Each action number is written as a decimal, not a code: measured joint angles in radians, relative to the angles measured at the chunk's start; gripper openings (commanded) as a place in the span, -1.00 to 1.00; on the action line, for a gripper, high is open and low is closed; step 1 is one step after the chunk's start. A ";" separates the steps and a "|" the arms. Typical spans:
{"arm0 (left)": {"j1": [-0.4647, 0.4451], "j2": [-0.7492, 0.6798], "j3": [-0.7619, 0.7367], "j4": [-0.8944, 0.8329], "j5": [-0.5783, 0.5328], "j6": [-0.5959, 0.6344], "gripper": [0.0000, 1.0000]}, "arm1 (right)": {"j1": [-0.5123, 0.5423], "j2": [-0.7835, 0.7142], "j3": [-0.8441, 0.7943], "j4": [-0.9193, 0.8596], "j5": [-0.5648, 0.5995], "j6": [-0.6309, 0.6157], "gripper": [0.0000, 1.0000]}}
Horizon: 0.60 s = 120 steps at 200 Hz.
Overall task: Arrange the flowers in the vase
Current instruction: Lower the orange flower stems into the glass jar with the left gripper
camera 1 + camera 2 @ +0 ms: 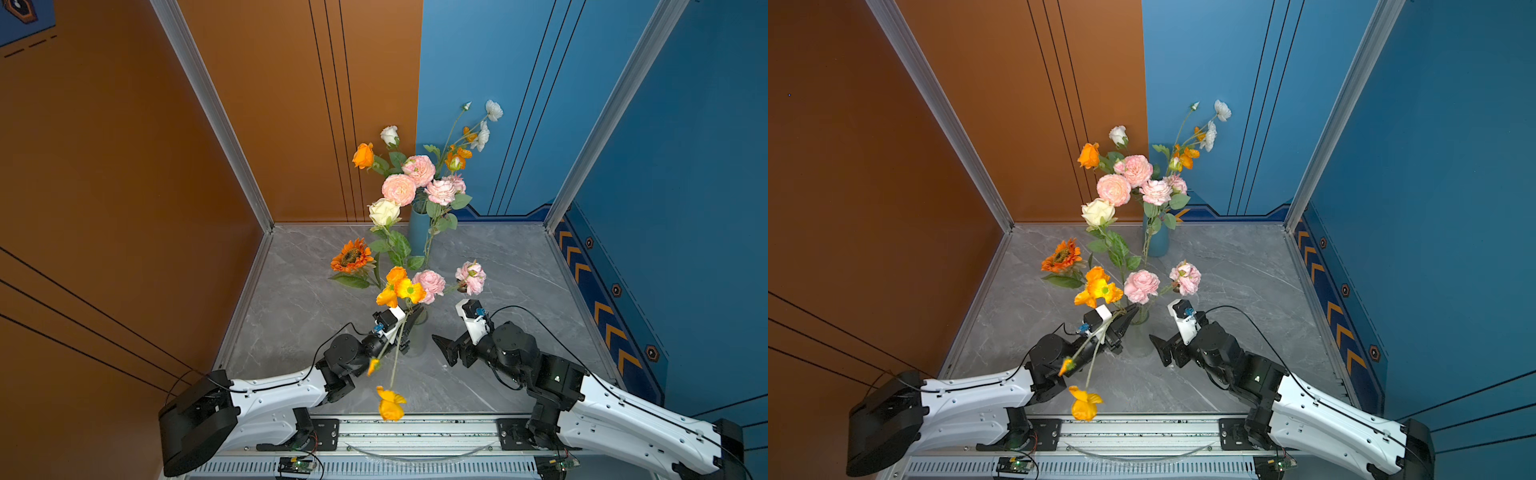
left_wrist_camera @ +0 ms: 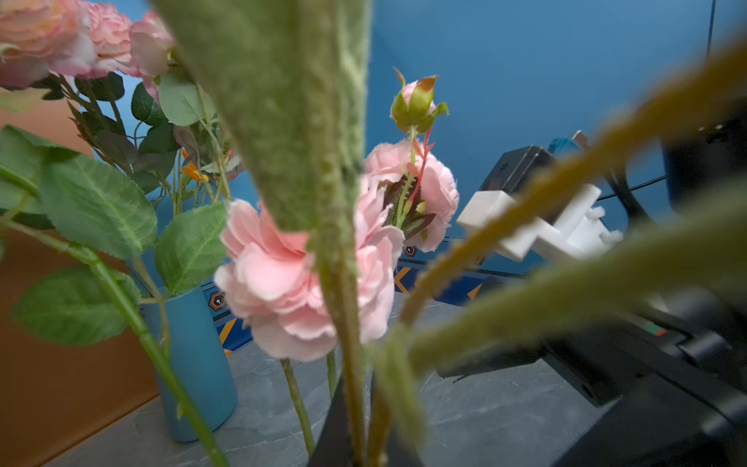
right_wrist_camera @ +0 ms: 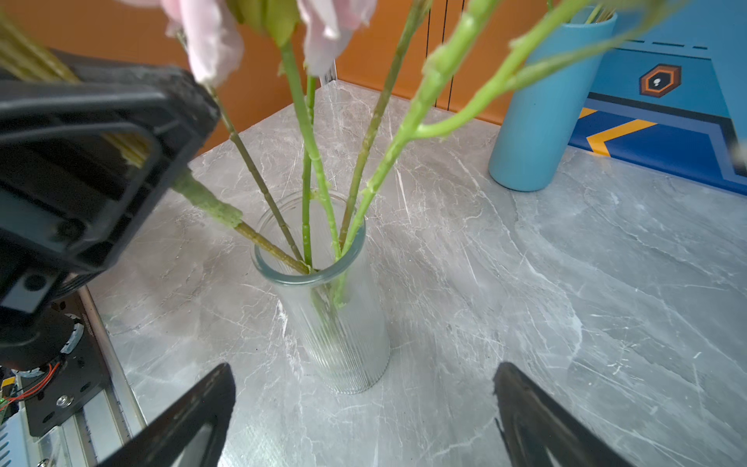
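Left gripper (image 1: 415,316) is clamped tight on the fuzzy, flocked stem of an orange poppy sprig (image 1: 391,404). The stem's bare lower end sits inside the rim of the glass vase (image 3: 343,323), a clear ribbed cylinder. The sprig's papery blooms lean out over the left arm.

Right gripper (image 1: 446,352) has its jaws spread wide with nothing in them, just beside the glass vase.

Smooth green stems, knobbly at the joints, stand in that vase too. The flowers (image 1: 399,189) are ruffled pink, cream, white and orange, split between it and the blue vase (image 3: 537,113), a plain matte cylinder at the back. Can't tell every bloom's vase.

Table (image 3: 586,283) is a grey, veined, marble-look slab.
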 measured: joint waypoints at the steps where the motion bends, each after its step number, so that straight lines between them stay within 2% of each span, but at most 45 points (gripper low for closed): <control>1: 0.001 0.002 0.000 0.000 0.000 -0.001 -0.94 | 0.000 0.000 0.000 0.000 0.000 0.000 1.00; 29: 0.013 0.060 0.009 -0.019 -0.002 -0.018 -0.67 | -0.003 0.001 0.000 0.000 -0.003 0.000 1.00; 38: 0.015 0.068 0.011 -0.026 -0.004 -0.028 -0.52 | -0.003 0.001 0.000 0.000 -0.003 0.000 1.00; 61: 0.024 0.070 0.013 -0.040 -0.010 -0.038 0.21 | -0.008 0.001 0.000 0.000 -0.004 0.000 1.00; 96: 0.030 0.023 0.013 -0.090 0.005 -0.038 0.99 | -0.027 0.000 0.000 0.000 -0.014 0.000 1.00; 120: 0.036 -0.048 0.013 -0.154 0.021 -0.037 0.96 | -0.041 0.000 0.000 0.001 -0.026 0.000 1.00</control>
